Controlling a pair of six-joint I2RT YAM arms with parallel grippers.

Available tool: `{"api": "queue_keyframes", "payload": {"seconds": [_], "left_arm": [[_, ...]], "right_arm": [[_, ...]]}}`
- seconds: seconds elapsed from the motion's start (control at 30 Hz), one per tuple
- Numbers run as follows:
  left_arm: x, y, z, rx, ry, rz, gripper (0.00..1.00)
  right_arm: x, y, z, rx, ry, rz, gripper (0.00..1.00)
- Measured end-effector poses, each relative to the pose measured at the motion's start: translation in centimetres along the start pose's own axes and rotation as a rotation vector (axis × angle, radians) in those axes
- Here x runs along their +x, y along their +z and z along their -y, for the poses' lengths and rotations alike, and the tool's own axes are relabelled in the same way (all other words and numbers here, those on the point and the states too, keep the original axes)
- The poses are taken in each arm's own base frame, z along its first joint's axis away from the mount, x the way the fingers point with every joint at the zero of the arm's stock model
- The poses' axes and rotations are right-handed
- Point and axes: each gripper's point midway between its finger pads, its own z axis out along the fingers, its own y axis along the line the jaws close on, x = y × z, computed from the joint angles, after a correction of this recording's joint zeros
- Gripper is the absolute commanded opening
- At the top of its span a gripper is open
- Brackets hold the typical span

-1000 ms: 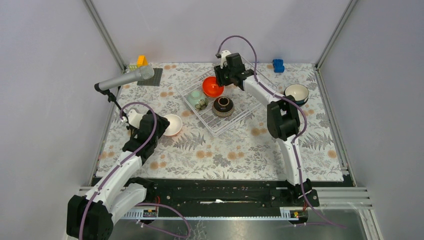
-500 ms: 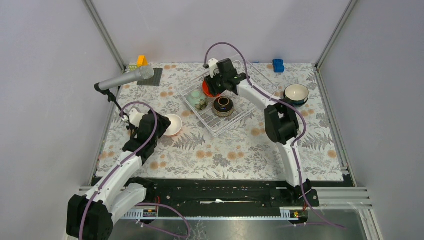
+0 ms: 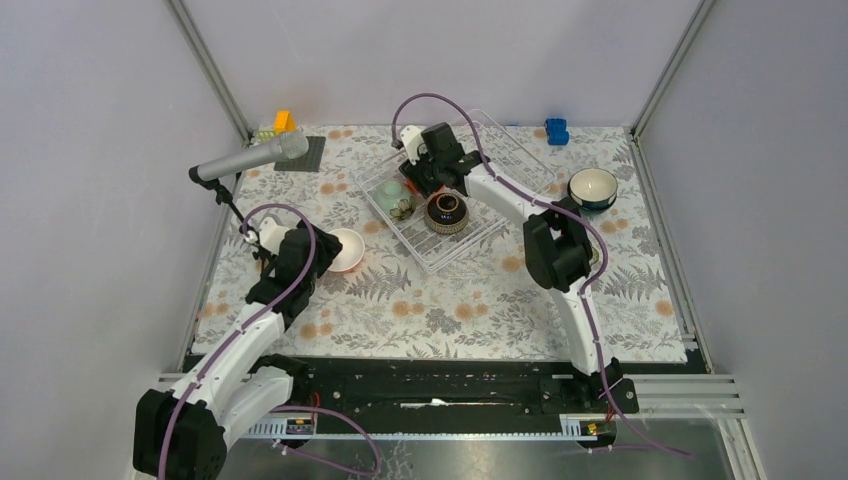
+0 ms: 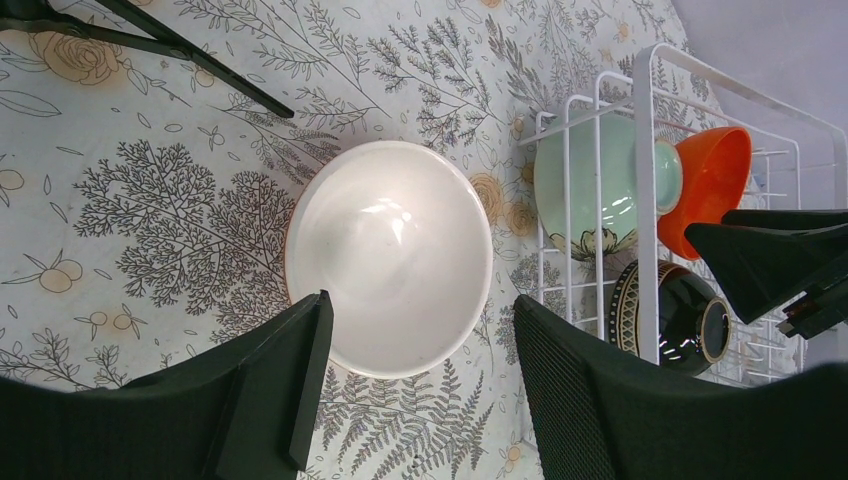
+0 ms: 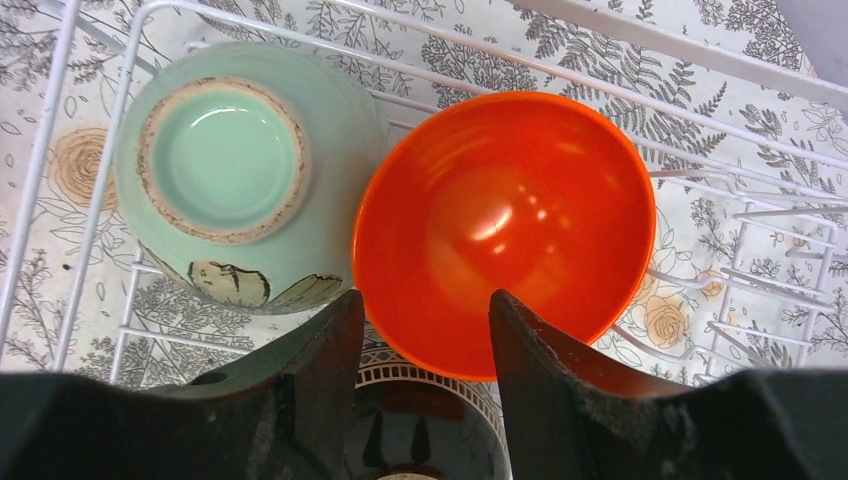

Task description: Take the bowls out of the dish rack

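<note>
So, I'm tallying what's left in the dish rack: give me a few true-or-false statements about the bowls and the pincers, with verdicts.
The plain white round bowl rests on the floral tablecloth, outside the white wire dish rack. True.
The pale green glazed bowl lies upside down in the rack. True.
The glossy orange bowl sits out on the tablecloth. False: it is in the rack, beside the green bowl.
The dark brown patterned bowl is in the rack. True.
The right pincer is clamped on the brown bowl. False: it stands open over the orange bowl.

Lab cell: grey panels (image 3: pixel 430 50), aluminium frame (image 3: pixel 212 68)
</note>
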Motion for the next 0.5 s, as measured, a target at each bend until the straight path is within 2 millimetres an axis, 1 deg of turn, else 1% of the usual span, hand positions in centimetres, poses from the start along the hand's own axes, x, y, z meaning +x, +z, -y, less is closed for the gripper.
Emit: {"api": "queue_keyframes", "payload": {"seconds": [0.13,0.43,0.47,0.5], "left_arm": [[0.0,0.0,0.0,0.001,0.004,0.000,0.72],[0.0,0.0,0.0,0.001,0.010,0.000,0.72],[0.0,0.0,0.0,0.001,0.010,0.000,0.72],[0.0,0.0,0.0,0.001,0.010,0.000,0.72]], "right_arm": [[0.4,0.4,0.1,0.003,-0.029,-0.011,0.56],[1.7,1.7,-0.6,-0.016,-0.053,-0.037,0.56],[1.7,1.7,-0.7,-0.017,-0.054,-0.039,0.55],[1.7,1.8,-0.7,-0.018,-0.055,-0.039,0.51]]}}
